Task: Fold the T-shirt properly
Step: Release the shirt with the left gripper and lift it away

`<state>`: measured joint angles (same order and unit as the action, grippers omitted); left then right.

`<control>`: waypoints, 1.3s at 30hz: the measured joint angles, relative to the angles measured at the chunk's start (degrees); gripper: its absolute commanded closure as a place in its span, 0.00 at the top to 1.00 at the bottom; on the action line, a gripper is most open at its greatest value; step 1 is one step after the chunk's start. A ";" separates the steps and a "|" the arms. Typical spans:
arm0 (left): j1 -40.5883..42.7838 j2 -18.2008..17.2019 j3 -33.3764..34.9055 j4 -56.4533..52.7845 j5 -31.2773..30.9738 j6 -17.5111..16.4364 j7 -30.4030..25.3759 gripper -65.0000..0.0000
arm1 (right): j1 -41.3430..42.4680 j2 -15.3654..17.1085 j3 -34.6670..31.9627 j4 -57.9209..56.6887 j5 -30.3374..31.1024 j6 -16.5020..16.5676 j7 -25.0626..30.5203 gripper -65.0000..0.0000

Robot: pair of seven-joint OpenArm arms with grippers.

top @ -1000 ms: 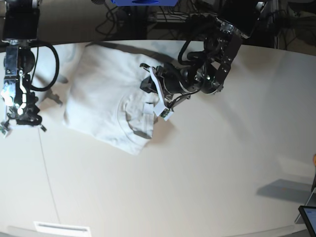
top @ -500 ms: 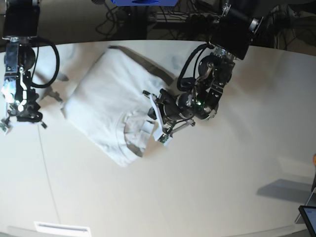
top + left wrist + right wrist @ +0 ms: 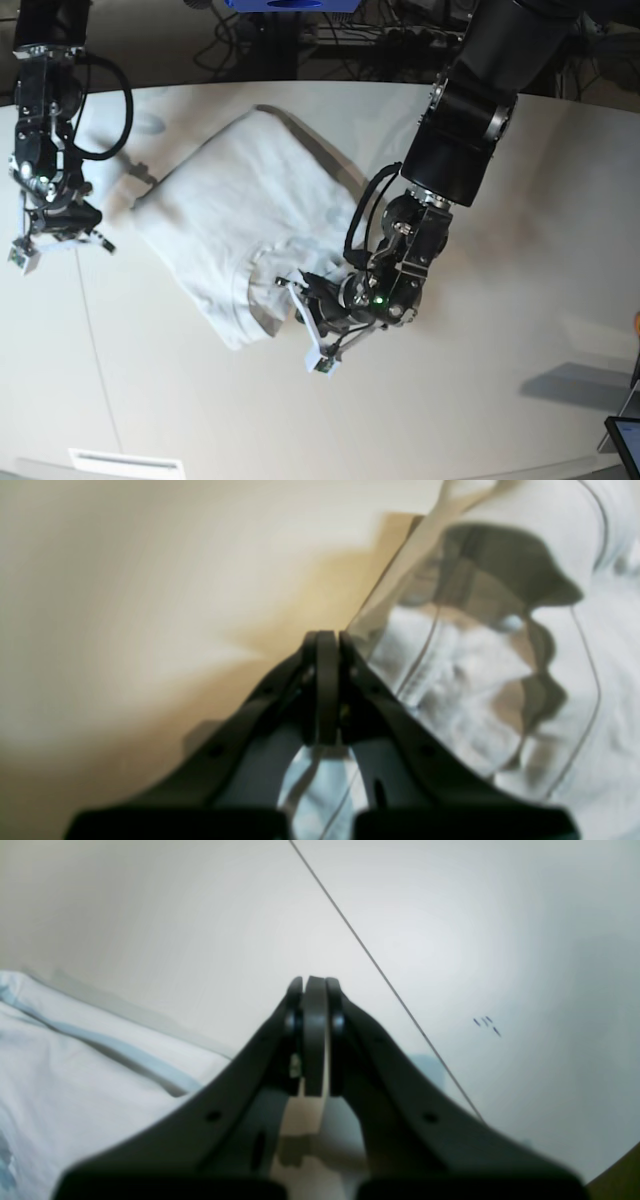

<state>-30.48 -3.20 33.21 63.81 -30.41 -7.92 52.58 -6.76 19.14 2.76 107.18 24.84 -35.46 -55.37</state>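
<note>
The white T-shirt (image 3: 230, 215) lies folded on the off-white table (image 3: 470, 400), its collar end toward the front. My left gripper (image 3: 297, 288) is low at that collar end, and its jaws are shut on the cloth. In the left wrist view the left gripper (image 3: 327, 640) is closed, with wrinkled T-shirt (image 3: 500, 680) beside and under the fingers. My right gripper (image 3: 58, 225) hangs shut and empty over bare table, just left of the shirt. The right wrist view shows the right gripper (image 3: 315, 985) closed, with the T-shirt (image 3: 75, 1090) at its lower left, not touching.
A thin seam line (image 3: 380, 975) runs across the tabletop near the right gripper. A dark tablet corner (image 3: 625, 440) sits at the table's front right, and a white label (image 3: 125, 462) at the front left edge. Cables crowd the back behind the table.
The left gripper has moved toward the table's front, dragging the collar end with it, so the shirt has swung round and shifted. The right arm has moved slightly toward the shirt.
</note>
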 measured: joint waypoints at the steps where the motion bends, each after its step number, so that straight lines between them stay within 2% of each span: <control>1: -0.17 0.13 0.00 0.00 0.00 0.00 -0.15 0.00 | -0.22 -0.07 0.00 0.07 0.07 0.42 -0.09 0.00; 2: -0.15 0.09 -0.11 0.83 -0.20 0.04 -0.13 0.00 | -0.28 -0.11 0.00 0.07 0.04 1.60 -0.20 0.00; 5: 0.44 -0.37 -0.70 9.35 -0.26 0.02 1.73 0.00 | -0.09 0.07 0.07 0.07 -0.42 7.93 -0.17 0.00; 6: 0.85 -0.24 -1.90 12.83 -0.48 0.00 2.93 0.00 | 0.02 0.04 0.20 0.07 -0.39 8.79 -0.15 0.00; 9: 3.43 0.66 -9.40 24.06 -1.31 -0.46 7.72 0.00 | 0.26 0.07 0.22 0.13 -0.44 8.87 -0.20 0.00; 11: 6.88 0.02 -13.81 32.06 -0.55 -0.24 13.05 0.00 | 0.48 0.04 0.22 0.04 -0.48 8.59 -0.22 0.00; 13: 10.54 -1.11 -15.54 39.12 0.31 0.04 18.56 0.00 | 0.96 0.00 0.22 0.02 -0.44 8.48 -0.22 0.00; 15: 13.99 -2.45 -15.13 43.17 -0.02 -1.90 19.50 0.00 | 1.51 -0.15 0.22 0.02 -0.37 8.70 -0.28 0.00; 17: 17.99 -2.86 -14.88 44.87 -0.94 -5.53 18.99 0.00 | 1.92 0.04 0.22 -0.04 -0.44 8.66 -0.13 0.00; 19: 21.99 -3.02 -14.75 45.20 -1.53 -7.63 19.87 0.00 | 2.12 0.33 0.35 -0.24 -0.63 8.59 -0.13 0.00; 21: 24.83 -3.39 -14.80 45.42 -1.33 -7.80 20.83 0.00 | 2.32 0.17 0.37 -0.76 -0.74 8.61 -0.02 0.00; 27: 26.47 -3.45 -14.80 45.81 -1.33 -7.78 19.50 0.00 | 3.45 -0.09 0.15 -2.25 -0.66 8.66 -0.11 0.00; 32: 25.46 -5.60 -15.02 41.81 -0.76 -7.82 19.39 0.00 | 3.43 0.07 0.11 -2.21 -0.61 8.72 -0.09 0.00; 34: 25.46 -6.05 -15.10 40.35 2.38 -7.69 19.26 0.00 | 3.43 0.07 0.11 -2.19 -0.66 10.84 -0.13 0.00; 39: 26.05 -5.86 -15.43 40.11 9.77 -7.80 19.54 0.00 | 5.27 0.04 0.04 -2.19 -0.70 22.01 0.72 0.00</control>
<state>-4.43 -9.06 17.78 103.92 -20.64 -15.73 72.12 -1.50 19.18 2.81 104.99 24.14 -13.45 -54.65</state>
